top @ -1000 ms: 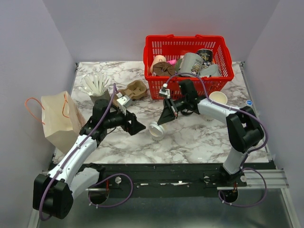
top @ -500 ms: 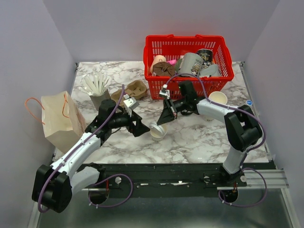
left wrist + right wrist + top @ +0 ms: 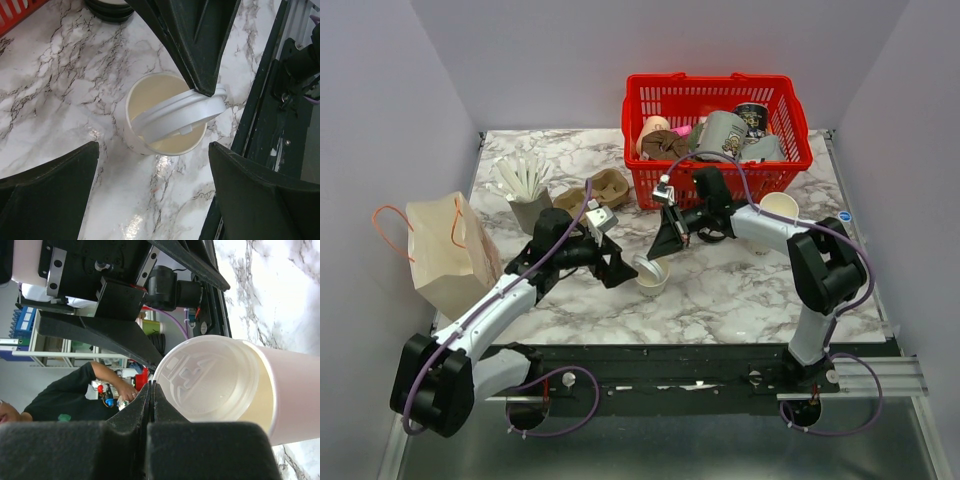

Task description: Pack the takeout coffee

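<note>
Lidding step: right claw (image 3: 151, 386) pinches lid (image 3: 175, 115) tilted on cup (image 3: 149, 92), left claw (image 3: 623, 268) wide open straddling cup; next seat lid flat, then bag (image 3: 445, 255)

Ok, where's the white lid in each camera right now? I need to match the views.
Top external: lid just left of centre, tilted over the paper cup, at the right gripper tip.
Left wrist: lid dead centre, slanted across the cup mouth.
Right wrist: lid centre-right, rim pinched by the gripper's fingers.
Shared landmark: the paper cup under it.
</note>
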